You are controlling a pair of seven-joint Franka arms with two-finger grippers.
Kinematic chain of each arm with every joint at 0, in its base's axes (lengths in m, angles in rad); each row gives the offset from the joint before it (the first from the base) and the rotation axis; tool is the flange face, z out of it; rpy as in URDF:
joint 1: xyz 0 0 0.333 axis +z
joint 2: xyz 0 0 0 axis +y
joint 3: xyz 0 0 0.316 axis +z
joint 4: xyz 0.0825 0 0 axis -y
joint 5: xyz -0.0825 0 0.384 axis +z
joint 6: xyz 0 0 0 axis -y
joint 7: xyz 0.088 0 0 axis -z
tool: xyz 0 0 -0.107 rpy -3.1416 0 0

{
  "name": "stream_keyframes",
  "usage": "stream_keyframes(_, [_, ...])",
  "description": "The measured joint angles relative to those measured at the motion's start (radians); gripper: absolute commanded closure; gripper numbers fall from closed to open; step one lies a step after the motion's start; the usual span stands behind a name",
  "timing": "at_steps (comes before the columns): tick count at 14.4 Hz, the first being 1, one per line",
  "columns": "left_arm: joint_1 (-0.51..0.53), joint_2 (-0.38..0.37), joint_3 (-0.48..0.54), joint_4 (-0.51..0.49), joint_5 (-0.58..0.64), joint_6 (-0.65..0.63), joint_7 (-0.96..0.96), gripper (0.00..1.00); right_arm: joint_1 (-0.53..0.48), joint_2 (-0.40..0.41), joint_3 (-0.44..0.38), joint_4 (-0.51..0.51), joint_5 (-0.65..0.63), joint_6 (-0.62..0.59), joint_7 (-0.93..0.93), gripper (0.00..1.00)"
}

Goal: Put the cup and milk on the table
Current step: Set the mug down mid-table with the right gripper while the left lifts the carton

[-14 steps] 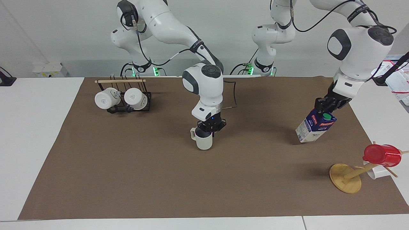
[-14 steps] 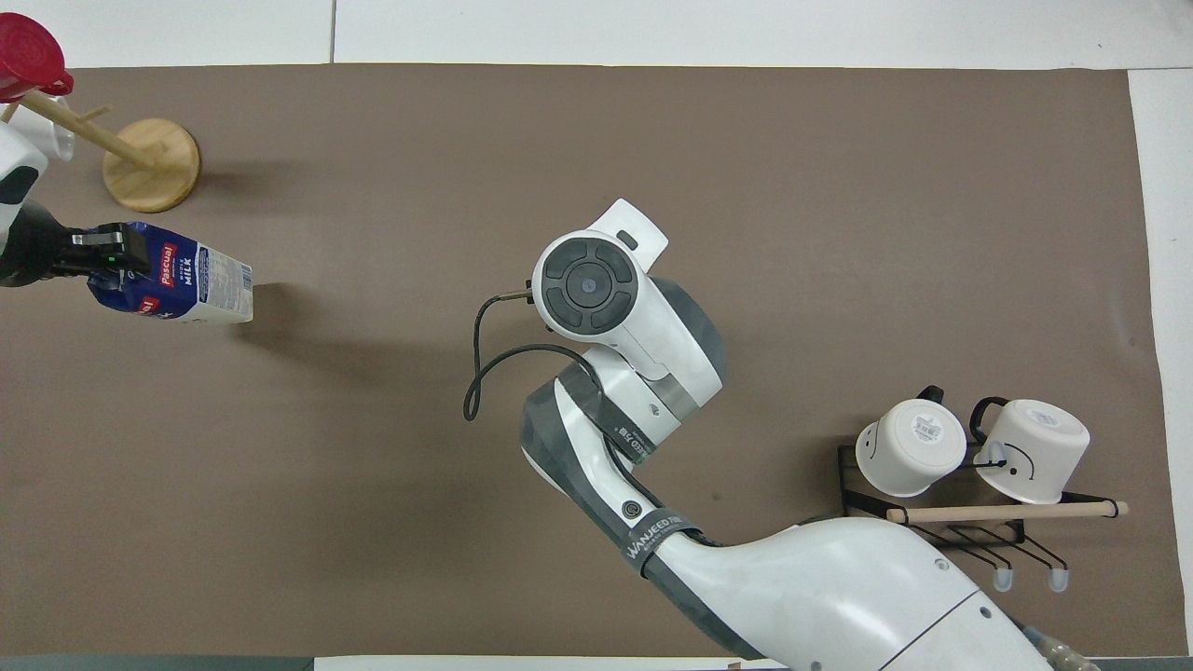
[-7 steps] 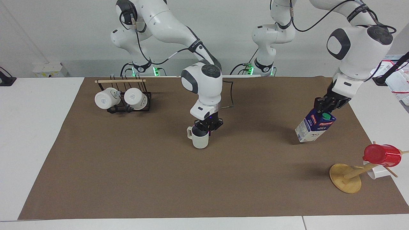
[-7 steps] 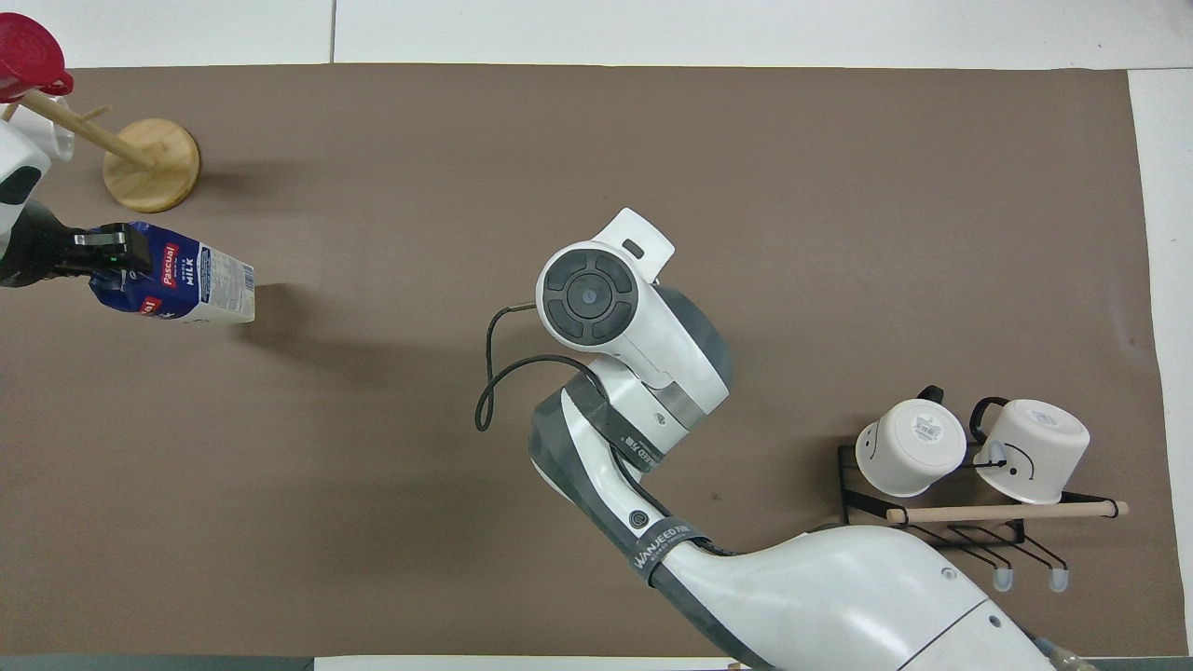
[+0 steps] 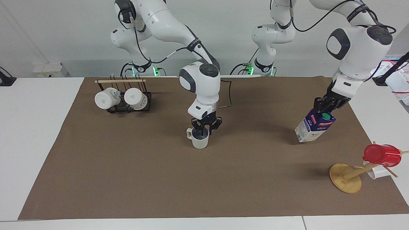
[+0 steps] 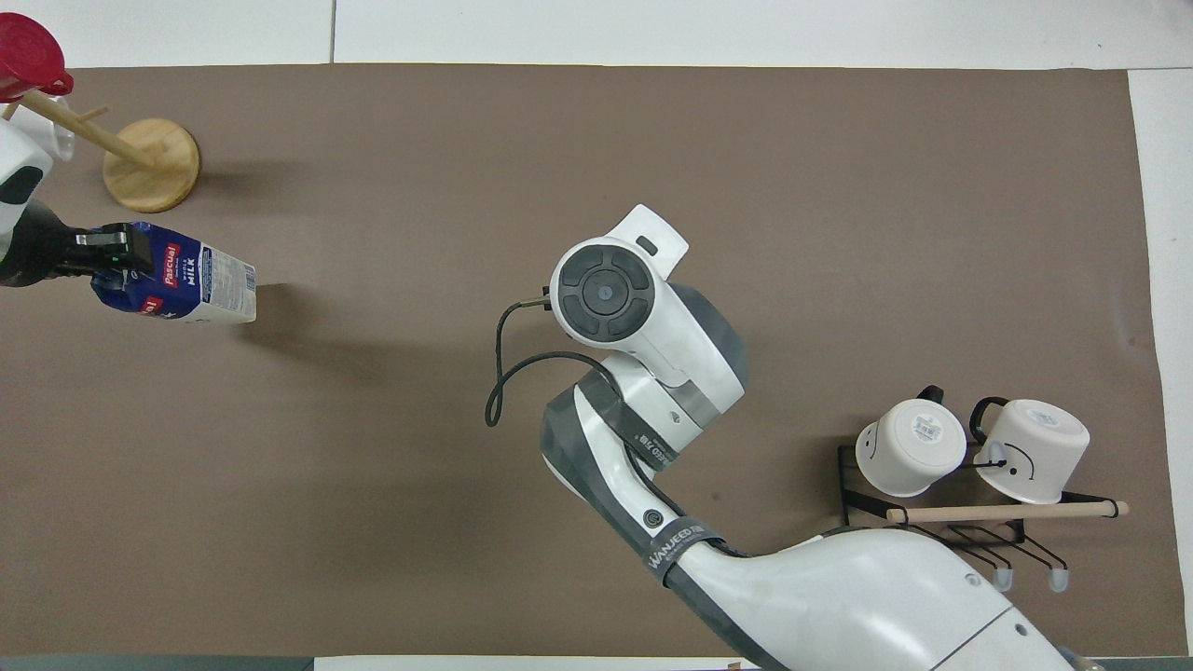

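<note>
The off-white cup (image 5: 200, 143) stands upright on the brown mat of the table (image 5: 127, 175), at its middle. My right gripper (image 5: 204, 128) is just above the cup's rim with its fingers spread, holding nothing. In the overhead view the right arm's wrist hides the cup. My left gripper (image 5: 326, 108) is shut on the top of the blue and white milk carton (image 5: 314, 127). The carton hangs tilted, its lower corner just over the mat near the left arm's end. The carton (image 6: 191, 287) and the left gripper (image 6: 102, 253) also show in the overhead view.
A black wire rack (image 5: 127, 107) with two white mugs stands near the robots at the right arm's end. A wooden mug tree (image 5: 345, 179) with a red cup (image 5: 381, 155) stands farther from the robots than the carton, at the left arm's end.
My right gripper shifted the cup slightly toward the right arm's end, then began to open. The left gripper and the carton have barely moved.
</note>
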Motion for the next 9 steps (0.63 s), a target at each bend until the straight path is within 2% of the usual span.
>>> stream_keyframes(4, [-0.021,0.000,-0.006,0.000,0.000,0.000,-0.039,1.00,-0.120,-0.117,-0.002,0.003,0.000,-0.126,-0.021,0.00])
stream_keyframes(9, [-0.194,-0.001,-0.013,0.001,0.000,0.006,-0.267,1.00,-0.233,-0.248,-0.002,0.002,0.008,-0.296,-0.122,0.00])
